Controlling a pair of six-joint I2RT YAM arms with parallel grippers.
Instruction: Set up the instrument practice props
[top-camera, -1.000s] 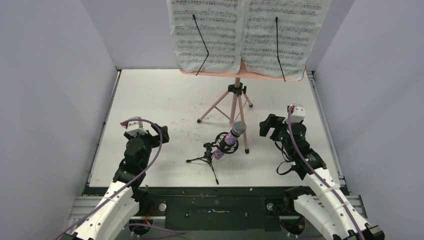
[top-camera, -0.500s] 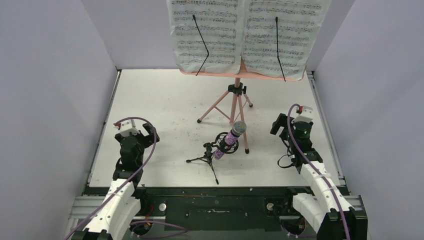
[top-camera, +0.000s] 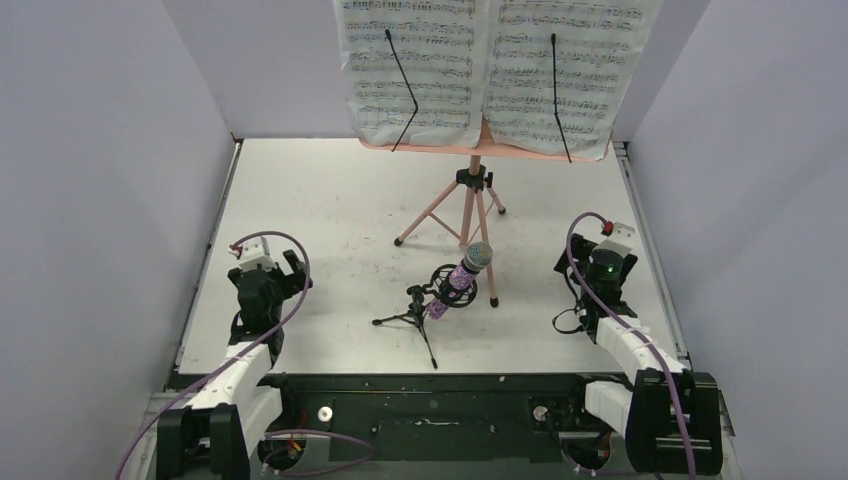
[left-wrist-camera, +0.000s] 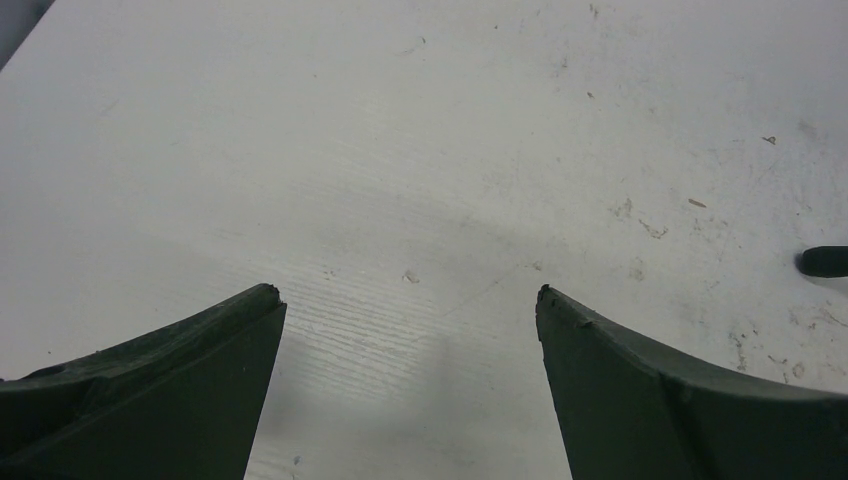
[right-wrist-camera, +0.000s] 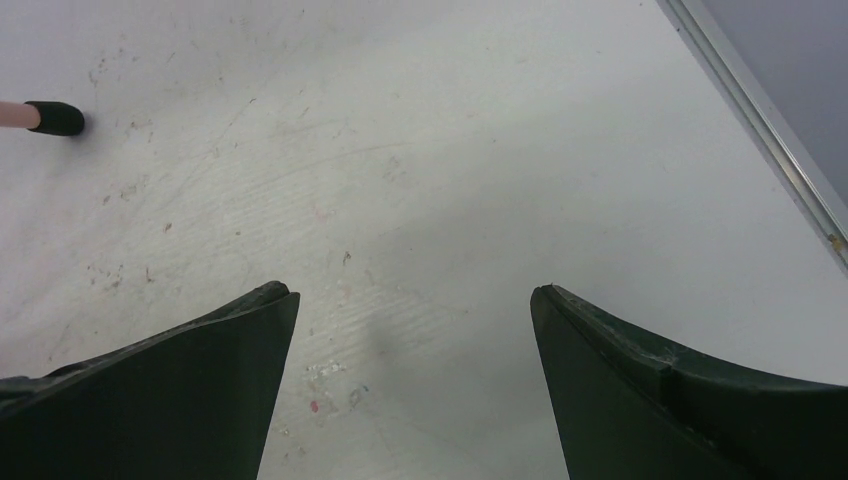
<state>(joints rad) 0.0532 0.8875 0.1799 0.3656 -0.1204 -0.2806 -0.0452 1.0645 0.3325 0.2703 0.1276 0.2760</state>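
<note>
The pink tripod music stand (top-camera: 474, 205) stands upright at the table's middle back. Two white sheet-music pages (top-camera: 410, 70) lie on its desk under black wire clips. The purple glitter microphone (top-camera: 462, 274) with grey mesh head rests tilted in the ring mount of the small black tripod mic stand (top-camera: 418, 312), just in front of the music stand. My left gripper (top-camera: 283, 272) is open and empty at the near left, over bare table (left-wrist-camera: 408, 290). My right gripper (top-camera: 580, 272) is open and empty at the near right (right-wrist-camera: 410, 292). One pink stand foot (right-wrist-camera: 45, 117) shows in the right wrist view.
The white table (top-camera: 320, 220) is walled by grey panels on three sides. A metal rail (right-wrist-camera: 760, 120) runs along the table's right edge. A black foot of the music stand (left-wrist-camera: 824, 261) shows at the right edge of the left wrist view.
Both arms have drawn back toward the near edge and folded lower, the left toward the left side, the right toward the right. The props have not moved.
</note>
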